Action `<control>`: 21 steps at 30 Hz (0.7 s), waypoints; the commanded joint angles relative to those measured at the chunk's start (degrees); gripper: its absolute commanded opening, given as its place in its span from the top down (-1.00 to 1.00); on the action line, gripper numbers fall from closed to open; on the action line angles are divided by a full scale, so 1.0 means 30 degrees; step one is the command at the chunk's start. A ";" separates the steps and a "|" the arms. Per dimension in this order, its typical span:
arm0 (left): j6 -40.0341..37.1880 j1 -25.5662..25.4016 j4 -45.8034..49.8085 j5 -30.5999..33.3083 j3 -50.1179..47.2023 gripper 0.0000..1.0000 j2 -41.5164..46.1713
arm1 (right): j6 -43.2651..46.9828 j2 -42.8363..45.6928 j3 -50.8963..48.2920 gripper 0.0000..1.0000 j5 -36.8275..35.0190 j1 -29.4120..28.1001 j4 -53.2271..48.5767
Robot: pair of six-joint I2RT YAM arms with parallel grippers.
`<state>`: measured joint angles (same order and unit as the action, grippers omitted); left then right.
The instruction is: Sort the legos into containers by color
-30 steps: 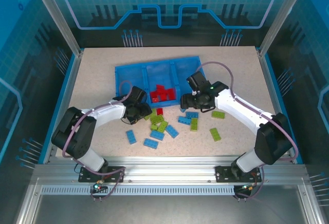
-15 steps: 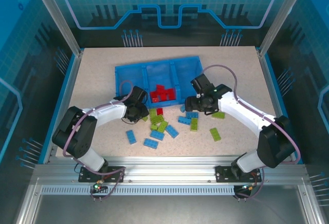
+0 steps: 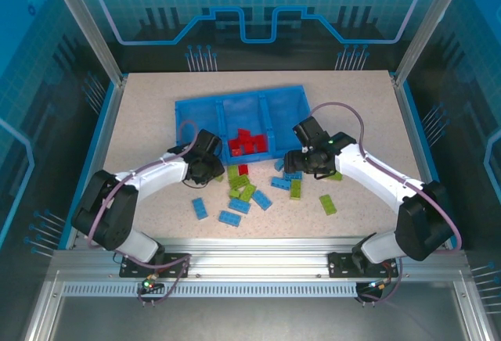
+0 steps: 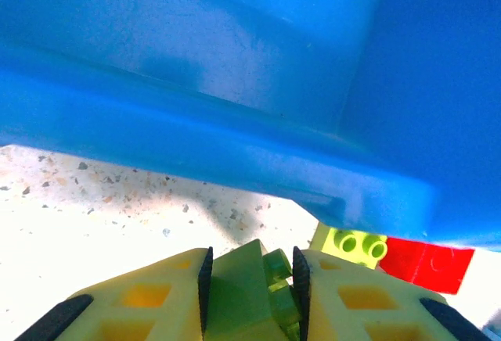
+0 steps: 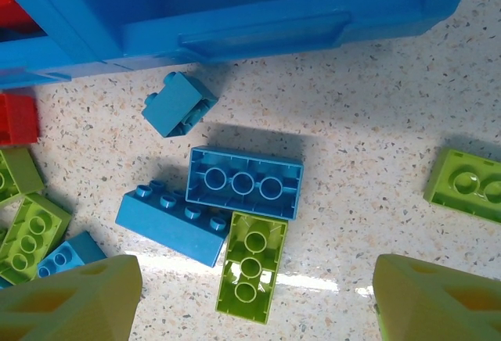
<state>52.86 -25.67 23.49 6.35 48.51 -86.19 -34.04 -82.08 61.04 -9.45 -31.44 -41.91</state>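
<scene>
Red bricks [image 3: 246, 144] are gathered in the middle compartment [image 3: 244, 116] of the tray [image 3: 235, 95], so that colour is judged nearly done. One red brick [image 5: 16, 118] is seen on the table [image 3: 141, 122], just outside the near wall. Green and blue bricks [image 3: 244, 191] are scattered near the tray, so most of the sorting is judged to be left. Whether anything lies in the two outer compartments cannot be told, blue on blue. A green brick [image 4: 246, 306] is clamped between the jaws of the left gripper [image 4: 252, 278], just beside the tray's near wall. The right gripper [image 5: 254, 298] is held with its jaws wide apart and nothing between them, over a blue and green cluster.
</scene>
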 commanded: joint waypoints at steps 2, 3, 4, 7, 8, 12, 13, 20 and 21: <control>0.0107 -0.0115 0.1665 0.0923 0.0622 0.33 0.1879 | -0.0342 0.0467 -0.0187 -0.58 -0.0150 0.0261 0.0043; -0.0030 -0.0115 0.2047 0.1216 0.0744 0.32 0.2240 | -0.0370 0.0463 -0.0178 -0.58 -0.0111 0.0292 0.0078; -0.0149 -0.0093 0.2291 0.1447 0.0834 0.32 0.2544 | -0.0371 0.0465 -0.0213 -0.58 -0.0058 0.0282 0.0126; -0.0632 0.0030 0.2796 0.2002 0.1217 0.31 0.3135 | -0.0302 0.0468 -0.0265 -0.58 0.0138 0.0248 0.0338; -0.0801 0.0137 0.2889 0.2094 0.1411 0.31 0.3183 | -0.0205 0.0443 -0.0273 -0.57 0.0256 0.0233 0.0404; -0.1630 0.0960 0.2971 0.2219 0.2226 0.31 0.2896 | 0.0125 0.0390 -0.0355 -0.56 0.0484 -0.0211 0.0592; -0.1895 0.1206 0.2954 0.2248 0.2468 0.31 0.2738 | 0.0155 0.0380 -0.0374 -0.56 0.0548 -0.0352 0.0658; -0.3595 0.2955 0.2693 0.1963 0.4667 0.29 0.0900 | -0.0484 -0.0711 -0.0354 -0.56 0.0498 -0.1598 0.1136; -0.3719 0.3100 0.2609 0.1819 0.4926 0.29 0.0546 | -0.0483 -0.0939 -0.0288 -0.56 0.0327 -0.1674 0.1040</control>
<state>45.19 -17.69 30.98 11.55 60.69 -81.93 -34.50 -83.00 60.29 -8.38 -35.33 -39.29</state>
